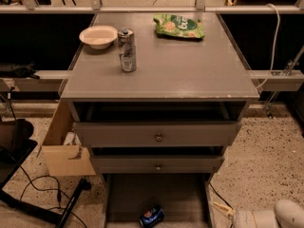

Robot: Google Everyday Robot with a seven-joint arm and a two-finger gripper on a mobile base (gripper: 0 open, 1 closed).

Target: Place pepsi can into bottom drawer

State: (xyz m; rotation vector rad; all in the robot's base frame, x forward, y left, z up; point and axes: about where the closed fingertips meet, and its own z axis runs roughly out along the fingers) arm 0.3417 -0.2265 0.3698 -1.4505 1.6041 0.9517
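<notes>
The pepsi can, dark blue with a red-white-blue logo, lies on its side in the bottom drawer. That drawer is pulled out at the foot of the grey cabinet. My gripper is low at the bottom right, just outside the drawer's right wall and above the floor. It is well apart from the can and holds nothing. Its white wrist runs off the frame's lower right corner.
On the cabinet top stand a slim silver can, a white bowl and a green snack bag. The two upper drawers with round knobs sit slightly open. A cardboard box and cables lie on the floor at the left.
</notes>
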